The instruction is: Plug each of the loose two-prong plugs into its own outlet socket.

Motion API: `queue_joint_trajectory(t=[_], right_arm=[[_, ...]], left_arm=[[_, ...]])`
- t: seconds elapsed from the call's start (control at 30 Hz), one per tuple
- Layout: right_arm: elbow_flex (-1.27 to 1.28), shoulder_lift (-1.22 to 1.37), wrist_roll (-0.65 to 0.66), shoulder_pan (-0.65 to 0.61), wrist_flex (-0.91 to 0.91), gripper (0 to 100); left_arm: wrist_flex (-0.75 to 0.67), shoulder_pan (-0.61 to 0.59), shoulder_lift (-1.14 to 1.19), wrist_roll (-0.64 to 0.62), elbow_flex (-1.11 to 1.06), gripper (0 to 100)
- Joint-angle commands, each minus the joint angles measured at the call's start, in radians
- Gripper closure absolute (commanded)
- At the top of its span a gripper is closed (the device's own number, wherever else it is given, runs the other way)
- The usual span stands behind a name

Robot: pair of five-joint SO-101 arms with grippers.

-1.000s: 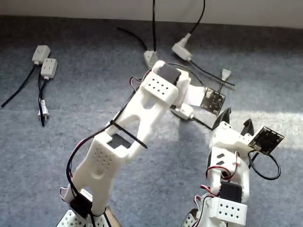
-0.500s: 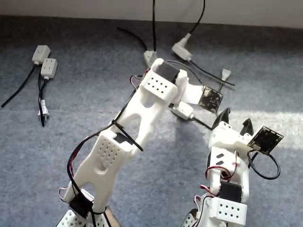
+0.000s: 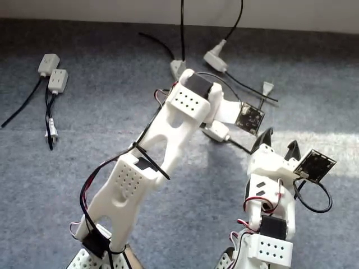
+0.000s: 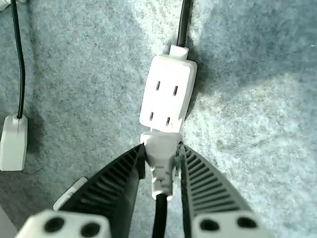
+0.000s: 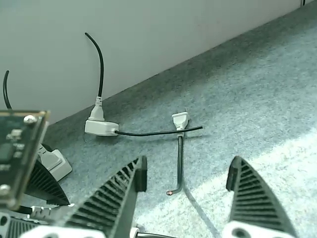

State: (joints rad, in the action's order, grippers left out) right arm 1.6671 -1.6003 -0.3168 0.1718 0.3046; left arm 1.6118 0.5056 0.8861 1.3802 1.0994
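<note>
As left wrist view tells, left pincer (image 4: 160, 150) grips plug (image 4: 159, 173) touching outlet (image 4: 167, 94).

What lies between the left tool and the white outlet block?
The white two-prong plug: the left tool grips it, and its front end meets one end of the outlet block. The left wrist view shows this.

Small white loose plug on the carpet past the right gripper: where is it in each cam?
High view: the small white two-prong plug lies right of centre on the grey carpet, beyond the right gripper.
Right wrist view: the plug sits ahead of that open gripper, a long black cord passing beside it.
Left wrist view: faces the left gripper, its gripped white plug and a white four-slot outlet block.
Shared landmark: the white wedge-shaped outlet nearby.
</note>
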Motion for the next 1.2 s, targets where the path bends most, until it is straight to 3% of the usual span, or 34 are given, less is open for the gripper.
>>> queue_joint_trajectory(t=[0.0, 0.43, 0.73, 0.87, 1.0, 1.17], right_arm=[[0.147, -0.024, -0.002, -0.007, -0.005, 73.9], [0.147, -0.024, -0.002, -0.007, -0.005, 73.9], [0.147, -0.025, -0.002, -0.007, -0.007, 73.9], [0.147, -0.031, -0.002, -0.001, -0.007, 73.9], [0.147, -0.024, -0.005, -0.001, -0.031, 73.9], [0.108, -0.021, 0.006, -0.042, 0.007, 73.8]], left_arm=[[0.000, -0.024, 0.007, 0.210, 0.038, 99], [0.000, -0.018, 0.102, 0.210, 0.048, 99], [0.011, -0.021, 0.102, 0.146, 0.289, 99], [0.086, -0.033, 0.102, 0.141, 0.380, 99], [0.132, -0.113, 0.102, 0.055, 0.475, 99], [0.144, -0.294, 0.108, -0.084, 0.506, 99]])
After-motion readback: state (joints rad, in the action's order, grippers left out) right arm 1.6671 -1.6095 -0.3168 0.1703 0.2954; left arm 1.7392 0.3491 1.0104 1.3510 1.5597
